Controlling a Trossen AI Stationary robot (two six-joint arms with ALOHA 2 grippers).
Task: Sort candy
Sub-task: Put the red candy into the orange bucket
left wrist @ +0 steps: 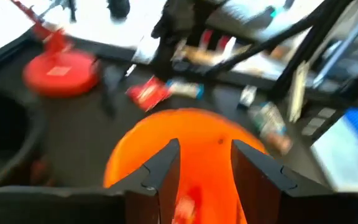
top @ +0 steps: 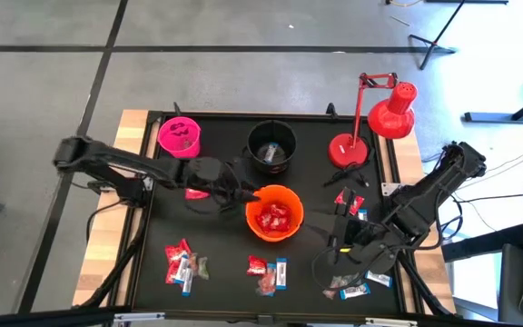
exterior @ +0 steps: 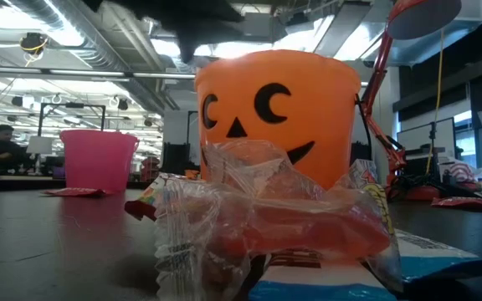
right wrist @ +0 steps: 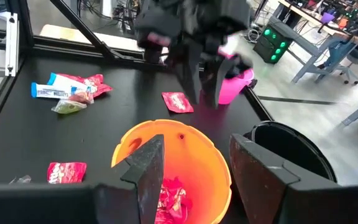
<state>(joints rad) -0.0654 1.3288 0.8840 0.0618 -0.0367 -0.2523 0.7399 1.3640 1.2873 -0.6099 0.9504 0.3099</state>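
My left gripper hovers open at the far-left rim of the orange pumpkin bucket, fingers pointing down, nothing between them. Red packets lie inside that bucket. My right gripper waits open to the bucket's right, above the table. Candy lies in loose heaps along the near edge: left, middle and right, with a few pieces near the lamp. One red packet lies flat beside the left arm. In the low view, crinkled wrappers fill the foreground.
A pink bucket and a black bucket stand at the far side of the black mat. A red desk lamp stands on its base at the far right. Wooden table strips flank the mat.
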